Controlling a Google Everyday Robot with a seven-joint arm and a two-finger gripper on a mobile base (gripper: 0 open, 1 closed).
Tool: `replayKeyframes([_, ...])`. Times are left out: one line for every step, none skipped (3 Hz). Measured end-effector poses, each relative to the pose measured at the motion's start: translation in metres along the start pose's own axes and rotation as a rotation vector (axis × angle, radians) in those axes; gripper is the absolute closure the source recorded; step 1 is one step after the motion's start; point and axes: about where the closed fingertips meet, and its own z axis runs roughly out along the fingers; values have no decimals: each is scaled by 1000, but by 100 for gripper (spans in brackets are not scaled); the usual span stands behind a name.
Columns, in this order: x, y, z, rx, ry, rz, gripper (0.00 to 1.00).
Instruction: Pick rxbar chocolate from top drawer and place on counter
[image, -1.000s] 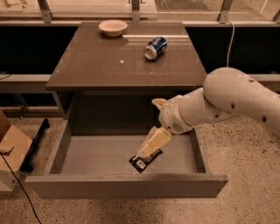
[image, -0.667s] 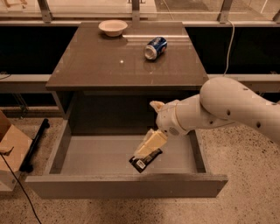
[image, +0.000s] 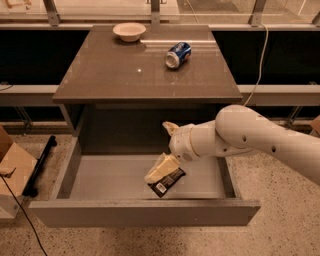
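One rxbar chocolate, a small flat black rectangular snack-bar wrapper with white lettering, is lying slantwise on the floor of the top drawer, a wide shallow grey box standing open. It is sitting at about 3 o'clock from the middle of that floor. Its white label end is pointing toward 7 o'clock.

One cream parallel-jaw gripper, on a rounded white arm reaching in from 3 o'clock, is overlapping the bar's 11 o'clock end and is still above it, not touching it. It is spread, not pinching.

Handling, as judged: the item is looking light, thin and semi-stiff, with a slick film skin. It is not fragile, but is likely to slide on the smooth drawer floor. The best hold is probably across the narrow width near the middle, pinching the long edges.

Destination: the glossy grey-brown rectangular counter, at 12 o'clock of the drawer. It is carrying one blue soda can on its side at 2 o'clock and one pale shallow bowl at 11 o'clock.
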Motion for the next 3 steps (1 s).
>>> replayKeyframes([13, -5, 24, -23, -9, 16, 0])
replayKeyframes([40, -12, 42, -37, -4, 66, 0])
replayKeyframes([60, -14, 50, -38, 2, 103, 0])
